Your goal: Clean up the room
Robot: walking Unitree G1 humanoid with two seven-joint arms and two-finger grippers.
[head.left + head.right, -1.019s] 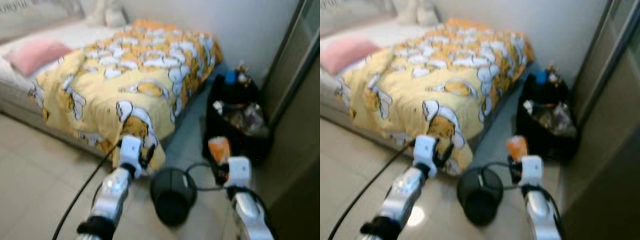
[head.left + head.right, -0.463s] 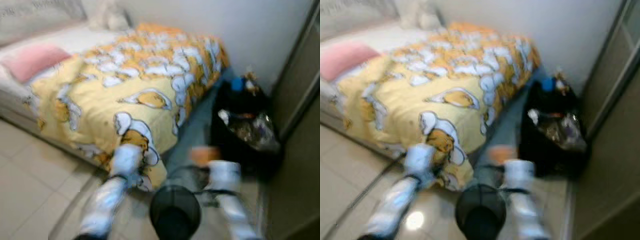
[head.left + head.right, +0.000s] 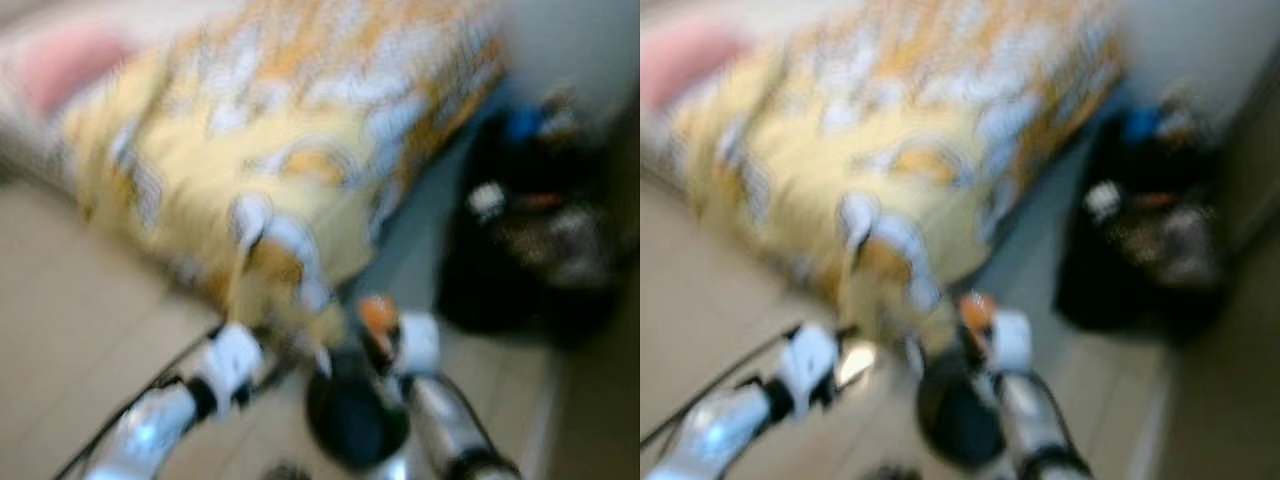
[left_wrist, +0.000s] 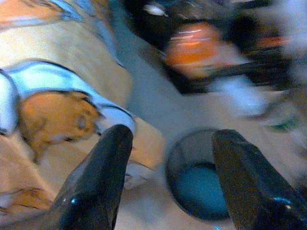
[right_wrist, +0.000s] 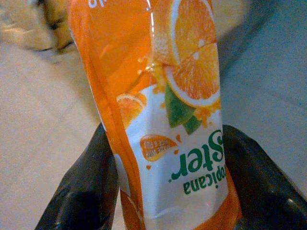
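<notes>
The right gripper [image 5: 168, 191] clasps the orange juice pouch [image 5: 163, 110] lengthwise, just beyond the black wastebasket [image 3: 355, 420] on the floor below it, while the left gripper [image 4: 168, 177], fingers spread and empty, hovers left of the basket.

Both eye views are strongly blurred. The yellow blanket [image 3: 300, 150] shows a pattern, and a cartoon figure on it is readable in the left wrist view. The black bag [image 3: 540, 240] holds several things — none can be identified. The orange juice pouch [image 5: 163, 120] is cut off by the picture's edges, and the print on it is only partly readable.
</notes>
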